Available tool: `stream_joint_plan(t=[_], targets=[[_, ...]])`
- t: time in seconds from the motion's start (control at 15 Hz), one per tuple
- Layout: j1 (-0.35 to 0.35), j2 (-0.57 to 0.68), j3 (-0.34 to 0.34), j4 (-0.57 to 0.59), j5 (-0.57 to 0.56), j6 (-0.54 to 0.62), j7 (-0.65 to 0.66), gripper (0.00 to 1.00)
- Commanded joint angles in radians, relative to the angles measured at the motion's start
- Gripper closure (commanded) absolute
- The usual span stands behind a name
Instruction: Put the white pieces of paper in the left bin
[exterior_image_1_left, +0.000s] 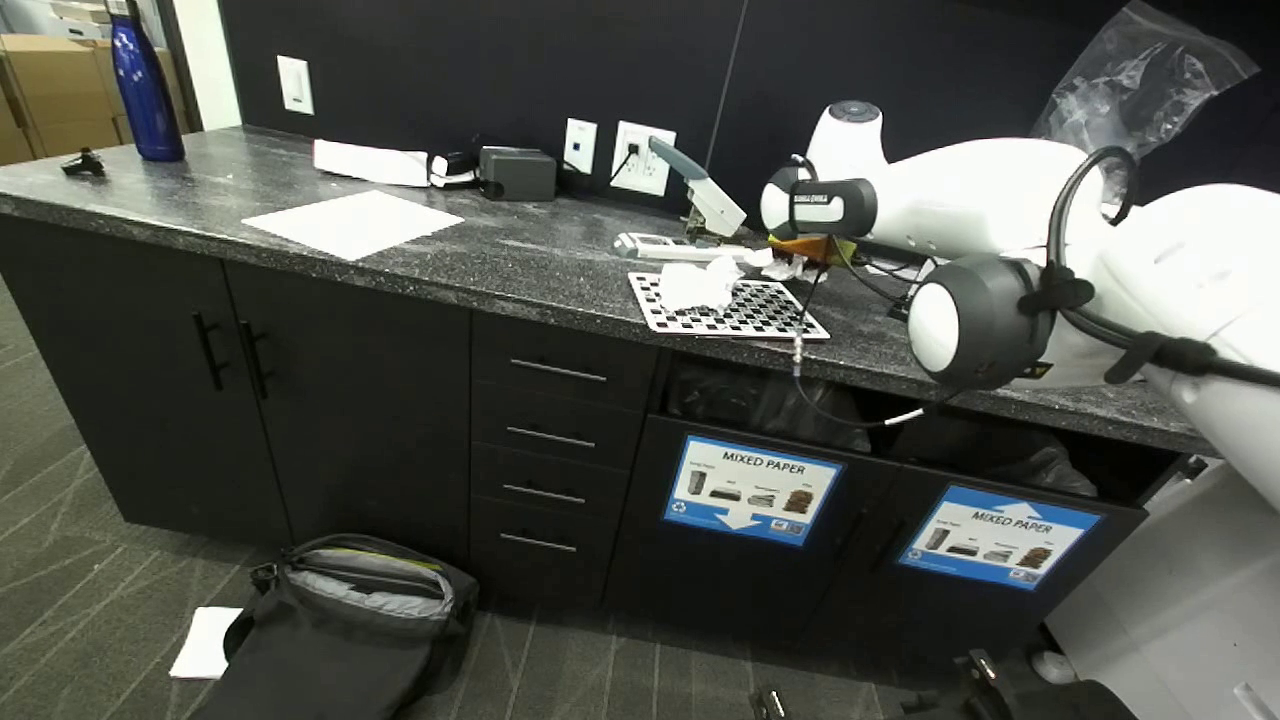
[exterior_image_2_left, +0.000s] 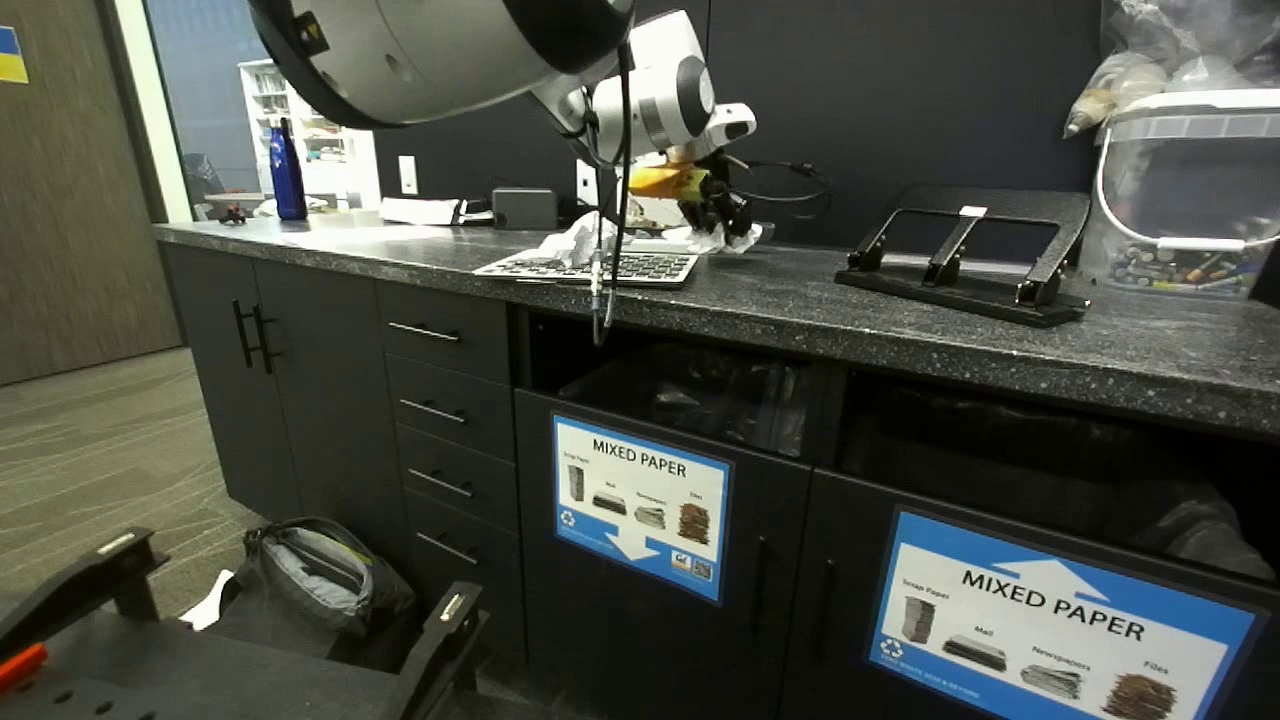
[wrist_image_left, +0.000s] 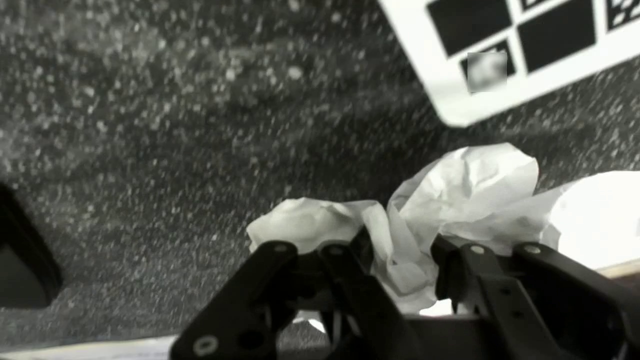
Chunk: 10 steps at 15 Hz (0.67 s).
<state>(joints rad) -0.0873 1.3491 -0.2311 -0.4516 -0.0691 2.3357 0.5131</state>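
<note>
White paper scrap (wrist_image_left: 465, 187) looks super wrinkly, all folds and bunched up in the middle where the gripper (wrist_image_left: 403, 257) has it pinched down at the speckled counter (wrist_image_left: 150, 150). Another crumpled scrap (exterior_image_1_left: 698, 287), kinda puffy, sits on the checkered board (exterior_image_1_left: 768, 312).

Access to left bin (exterior_image_2_left: 640, 635): open at top beneath the counter (exterior_image_2_left: 785, 287); hanging cable (exterior_image_2_left: 597, 275) shows before it in both exterior views. Counter front passable between checkered board (exterior_image_1_left: 755, 312) and black stand (exterior_image_2_left: 960, 298).
</note>
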Motion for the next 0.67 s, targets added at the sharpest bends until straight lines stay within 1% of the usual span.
stream_joint_plan(t=[0.0,0.07,0.13,0.2,0.27,0.33,0.6], targets=[[-0.013,-0.027,-0.076,0.0,-0.064,0.132,0.077,0.9],[-0.021,-0.044,-0.081,0.001,-0.07,0.101,0.058,0.91],[-0.028,-0.063,-0.071,-0.002,-0.071,0.042,0.008,0.92],[-0.035,-0.096,-0.047,-0.021,-0.059,-0.026,-0.053,0.92],[-0.042,-0.137,-0.016,-0.039,-0.044,-0.12,-0.136,0.92],[-0.049,-0.158,0.0,-0.04,-0.038,-0.182,-0.183,0.92],[-0.049,-0.279,0.03,-0.044,-0.049,-0.51,-0.336,0.92]])
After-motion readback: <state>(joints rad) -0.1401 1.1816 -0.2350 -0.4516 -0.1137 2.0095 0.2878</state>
